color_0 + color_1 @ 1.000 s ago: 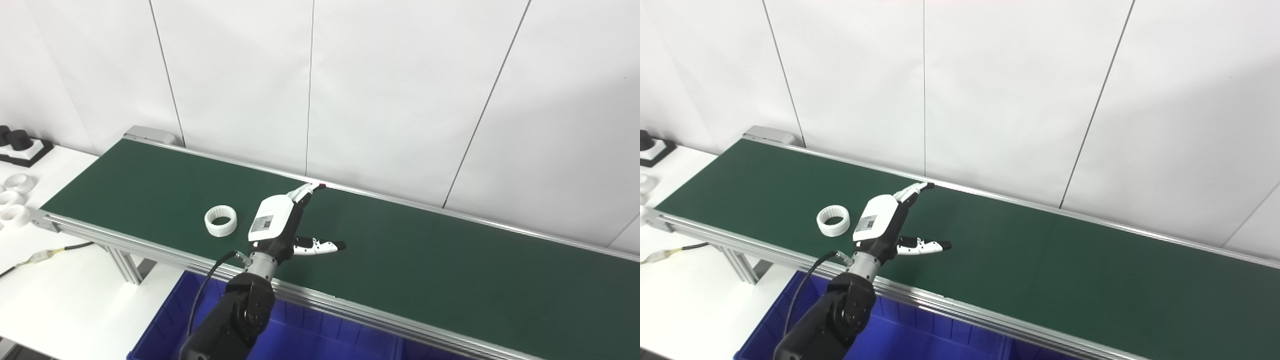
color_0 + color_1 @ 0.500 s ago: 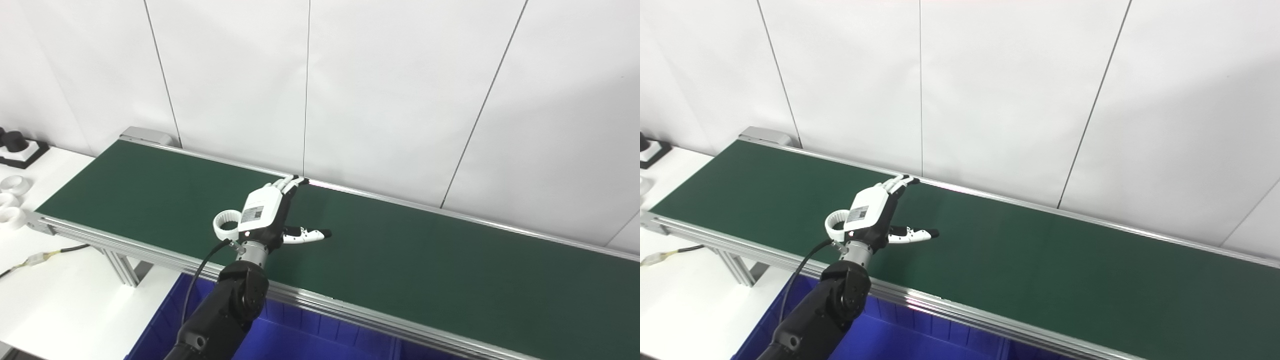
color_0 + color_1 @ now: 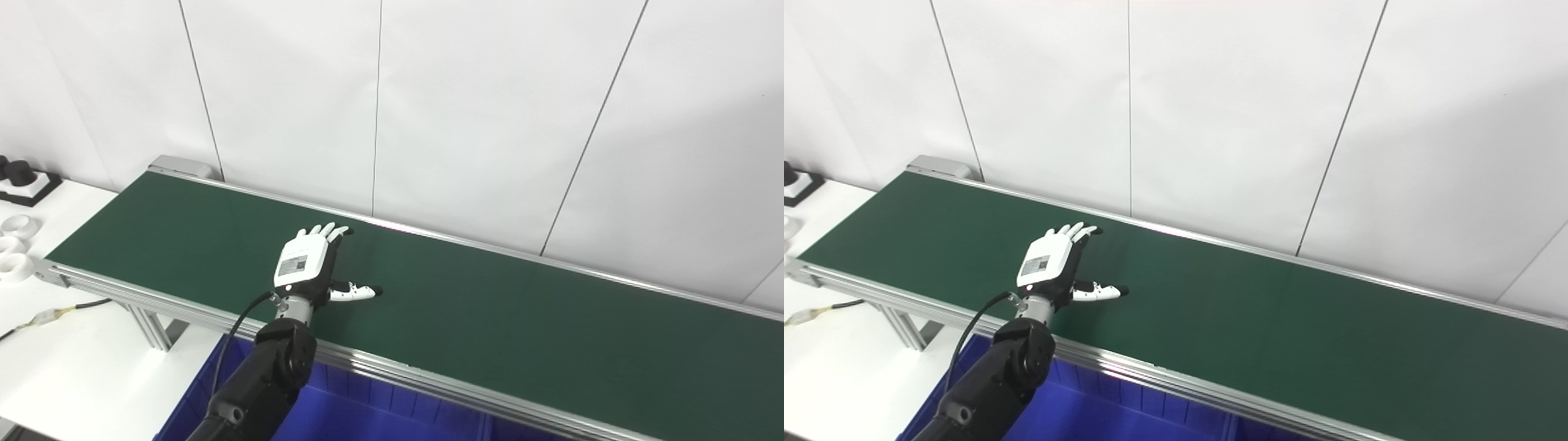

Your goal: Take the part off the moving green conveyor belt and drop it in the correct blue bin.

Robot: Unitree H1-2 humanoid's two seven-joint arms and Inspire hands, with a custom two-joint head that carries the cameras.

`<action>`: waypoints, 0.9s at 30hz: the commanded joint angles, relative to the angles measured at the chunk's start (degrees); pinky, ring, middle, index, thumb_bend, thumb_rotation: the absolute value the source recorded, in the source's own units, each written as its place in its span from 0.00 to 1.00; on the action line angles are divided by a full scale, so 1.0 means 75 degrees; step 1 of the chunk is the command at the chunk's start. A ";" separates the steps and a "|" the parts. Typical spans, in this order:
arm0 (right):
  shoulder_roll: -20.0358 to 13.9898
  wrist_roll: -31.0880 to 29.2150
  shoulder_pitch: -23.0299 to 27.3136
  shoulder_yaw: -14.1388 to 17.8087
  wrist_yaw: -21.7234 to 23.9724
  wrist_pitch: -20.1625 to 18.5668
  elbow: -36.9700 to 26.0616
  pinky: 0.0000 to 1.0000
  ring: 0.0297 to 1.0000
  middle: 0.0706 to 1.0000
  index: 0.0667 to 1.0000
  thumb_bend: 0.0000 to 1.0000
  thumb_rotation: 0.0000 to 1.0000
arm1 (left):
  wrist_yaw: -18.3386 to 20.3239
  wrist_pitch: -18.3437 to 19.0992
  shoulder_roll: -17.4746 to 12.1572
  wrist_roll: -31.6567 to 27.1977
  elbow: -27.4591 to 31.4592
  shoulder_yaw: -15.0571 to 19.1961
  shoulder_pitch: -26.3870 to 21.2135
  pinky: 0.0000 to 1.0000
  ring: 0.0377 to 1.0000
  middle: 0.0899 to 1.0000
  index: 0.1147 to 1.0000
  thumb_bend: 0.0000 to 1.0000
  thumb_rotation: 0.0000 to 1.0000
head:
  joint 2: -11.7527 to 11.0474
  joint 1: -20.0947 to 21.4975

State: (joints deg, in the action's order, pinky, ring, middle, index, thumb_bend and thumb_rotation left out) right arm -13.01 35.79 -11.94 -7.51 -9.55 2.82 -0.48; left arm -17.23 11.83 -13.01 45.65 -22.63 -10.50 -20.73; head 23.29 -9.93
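Note:
The green conveyor belt [image 3: 490, 306] runs from upper left to lower right. My left hand [image 3: 303, 263] lies palm-down low over the belt near its front edge, fingers stretched toward the wall and thumb stuck out to the right. It also shows in the right eye view [image 3: 1047, 263]. The hand looks open. The white ring part is not visible in either view; the hand covers the spot where it last showed. A blue bin [image 3: 367, 416] sits below the belt's front rail. My right hand is out of view.
On the white table at left lie white rings [image 3: 15, 266] and a black-and-white tray of black parts [image 3: 21, 174]. A cable [image 3: 49, 315] runs under the belt frame. A white panel wall stands right behind the belt.
My left hand moved left and down over the belt. The white ring travelled right toward it, showed partly behind the hand, and is now hidden under it.

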 commanded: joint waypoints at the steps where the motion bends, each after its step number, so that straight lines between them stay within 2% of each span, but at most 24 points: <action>1: -0.0035 0.0030 0.0065 0.0043 -0.0095 0.0071 -0.0174 0.53 0.59 0.60 0.75 0.80 0.08 | -0.0057 0.0119 -0.0173 -0.0008 0.0159 0.0034 -0.0396 1.00 0.96 0.93 0.83 0.86 0.49 | 0.0002 -0.0007; 13: -0.0042 0.0060 0.0046 0.0044 -0.0126 0.0099 -0.0188 0.54 0.59 0.60 0.75 0.81 0.08 | 0.0294 0.0614 -0.0343 0.0001 0.0117 -0.0014 -0.0425 1.00 0.98 0.95 0.85 0.86 0.46 | 0.0018 0.0027; 17: -0.0037 0.0076 0.0040 0.0039 -0.0138 0.0110 -0.0196 0.54 0.60 0.60 0.75 0.81 0.07 | 0.0420 0.0746 -0.0379 -0.0007 0.0151 -0.0023 -0.0407 1.00 0.99 0.96 0.87 0.85 0.35 | 0.0017 0.0032; 27: -0.0022 0.0030 0.0035 0.0045 -0.0100 0.0113 -0.0234 0.53 0.59 0.60 0.75 0.81 0.07 | 0.0516 0.0913 -0.0391 -0.0067 0.0015 -0.0006 -0.0411 1.00 0.99 0.97 0.87 0.84 0.22 | 0.0025 0.0055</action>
State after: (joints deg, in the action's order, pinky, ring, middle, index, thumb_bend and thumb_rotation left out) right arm -13.03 35.98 -12.00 -7.50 -9.56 2.82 -0.50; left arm -12.73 17.91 -14.77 45.11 -22.96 -10.79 -21.10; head 23.47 -9.49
